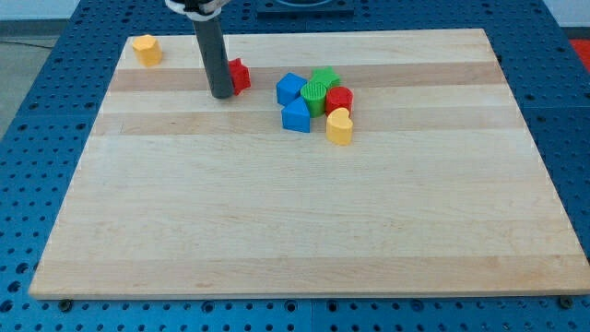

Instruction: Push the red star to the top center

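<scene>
The red star lies on the wooden board near the view's top, left of centre. It is partly hidden behind my rod. My tip rests on the board right against the star's left side, touching or almost touching it.
A cluster sits right of the star: two blue blocks, a green star, a green round block, a red cylinder and a yellow heart-like block. A yellow block lies at the top left corner.
</scene>
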